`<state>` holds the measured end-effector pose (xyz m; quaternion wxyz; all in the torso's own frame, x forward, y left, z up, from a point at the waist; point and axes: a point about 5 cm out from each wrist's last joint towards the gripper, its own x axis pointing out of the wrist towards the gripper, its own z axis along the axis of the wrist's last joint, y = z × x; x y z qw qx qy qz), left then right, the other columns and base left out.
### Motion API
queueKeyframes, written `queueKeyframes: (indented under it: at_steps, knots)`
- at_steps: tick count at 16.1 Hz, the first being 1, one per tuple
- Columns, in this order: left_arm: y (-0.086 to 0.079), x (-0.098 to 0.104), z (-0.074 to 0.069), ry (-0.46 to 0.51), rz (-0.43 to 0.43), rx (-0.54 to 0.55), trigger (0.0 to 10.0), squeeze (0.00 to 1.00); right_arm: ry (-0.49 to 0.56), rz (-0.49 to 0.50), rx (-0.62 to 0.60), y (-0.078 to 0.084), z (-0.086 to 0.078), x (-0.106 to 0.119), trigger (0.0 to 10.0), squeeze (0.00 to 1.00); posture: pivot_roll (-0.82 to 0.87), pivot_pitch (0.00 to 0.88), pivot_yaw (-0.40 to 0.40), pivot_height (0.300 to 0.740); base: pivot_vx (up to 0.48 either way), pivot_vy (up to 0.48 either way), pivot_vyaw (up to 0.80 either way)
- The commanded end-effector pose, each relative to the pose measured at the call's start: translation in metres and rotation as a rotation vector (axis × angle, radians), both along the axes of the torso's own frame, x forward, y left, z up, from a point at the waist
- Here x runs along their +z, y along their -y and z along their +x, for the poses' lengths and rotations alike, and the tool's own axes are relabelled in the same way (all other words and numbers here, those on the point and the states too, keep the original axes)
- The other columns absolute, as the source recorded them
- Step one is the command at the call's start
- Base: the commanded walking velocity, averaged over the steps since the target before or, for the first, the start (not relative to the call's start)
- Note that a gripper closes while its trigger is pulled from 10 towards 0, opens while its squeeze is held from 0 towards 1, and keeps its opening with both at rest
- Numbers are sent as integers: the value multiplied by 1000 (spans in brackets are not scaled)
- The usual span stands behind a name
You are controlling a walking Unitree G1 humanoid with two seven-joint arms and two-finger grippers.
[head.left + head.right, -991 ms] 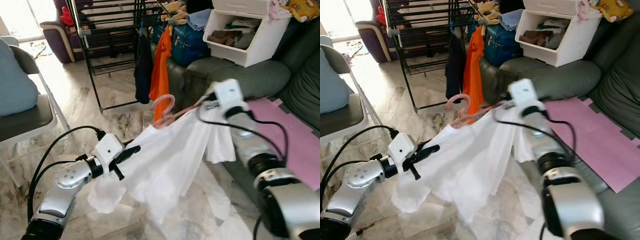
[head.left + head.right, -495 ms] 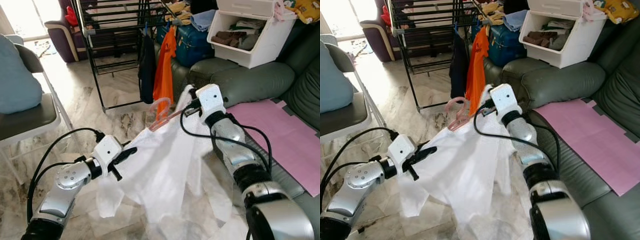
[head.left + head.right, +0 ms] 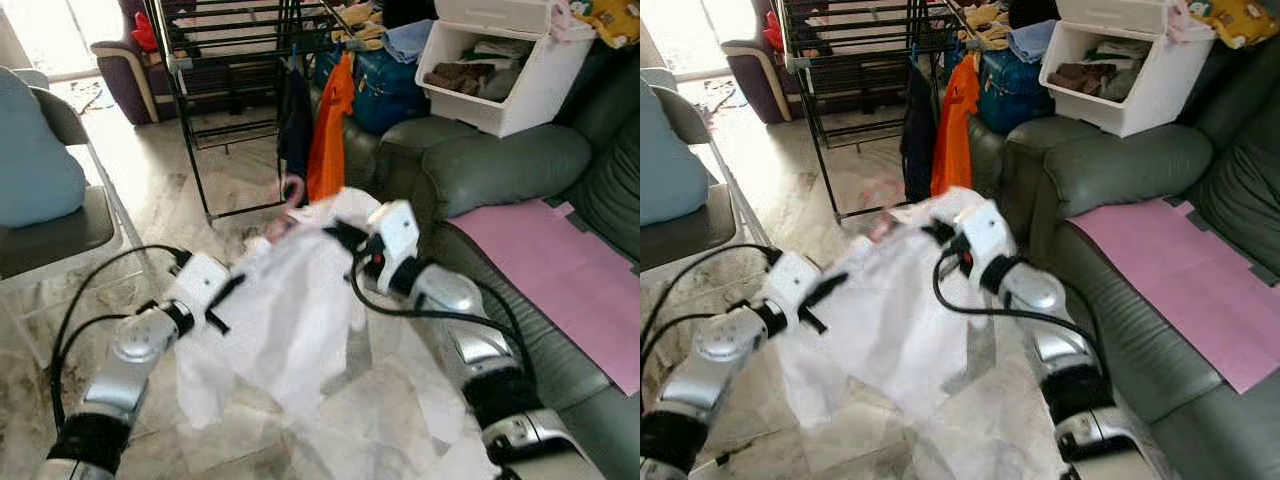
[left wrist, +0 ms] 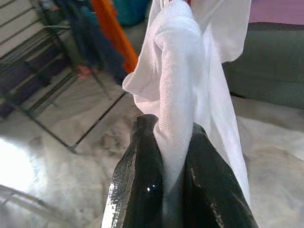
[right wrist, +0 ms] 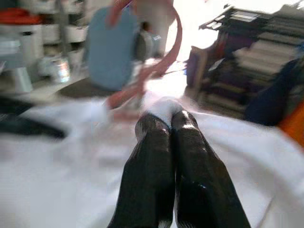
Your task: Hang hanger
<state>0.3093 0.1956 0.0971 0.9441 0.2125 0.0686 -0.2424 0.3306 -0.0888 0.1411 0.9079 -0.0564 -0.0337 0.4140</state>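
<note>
The left gripper (image 4: 164, 185) is pinching a fold of the white shirt (image 3: 290, 310); the right gripper (image 5: 164, 166) is clamping its collar just below the pink hanger (image 5: 142, 71). Ahead, the black drying rack (image 3: 230, 60) is waiting: keeping both grips firm should steady the hook.

A marble floor (image 3: 240, 195) bears the black drying rack (image 3: 215, 60).

My white shirt (image 3: 300, 300) covers most of the pink hanger (image 5: 142, 71), which looks blurry. My right gripper (image 5: 164, 124) is blurry too. The drying rack (image 3: 230, 60) runs off the top.
</note>
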Motion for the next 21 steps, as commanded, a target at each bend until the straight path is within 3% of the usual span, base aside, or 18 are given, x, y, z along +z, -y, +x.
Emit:
queueKeyframes:
  at_steps: [1,6,11,12,13,14,15,17,21]
  knots:
    - [-9,14,9,69,-3,82,0,0,-18,-20,96,-4,-7,2,0,0,-97,0,-15,740,0,0,0]
    - [-24,25,18,133,-53,223,0,0,-154,-138,258,-2,-30,-24,0,0,-94,0,-13,740,0,0,0]
    - [-26,26,20,141,-59,246,0,0,-241,-244,445,1,-57,-43,0,0,-92,0,-14,740,0,0,0]
    - [-25,26,20,142,-65,241,0,0,-243,-275,414,3,-55,-47,0,0,-92,0,-14,740,0,0,0]
    - [-24,27,20,145,-70,234,0,0,-221,-322,361,6,-50,-51,4549,0,-91,0,-13,740,0,0,0]
    - [-23,27,20,149,-74,228,0,0,-209,-327,272,9,-41,-51,10000,0,-90,0,-13,740,0,0,0]
    - [-22,28,20,151,-77,221,0,0,-200,-313,175,15,-30,-49,10000,1000,-88,0,-13,740,0,0,0]
    - [-23,27,19,149,-74,220,0,0,-179,-344,154,20,-26,-47,10000,1000,-88,0,-12,740,0,0,0]
    - [-25,24,18,148,-70,236,0,0,-128,-576,295,27,-40,-63,10000,1000,-89,0,-9,740,0,0,0]
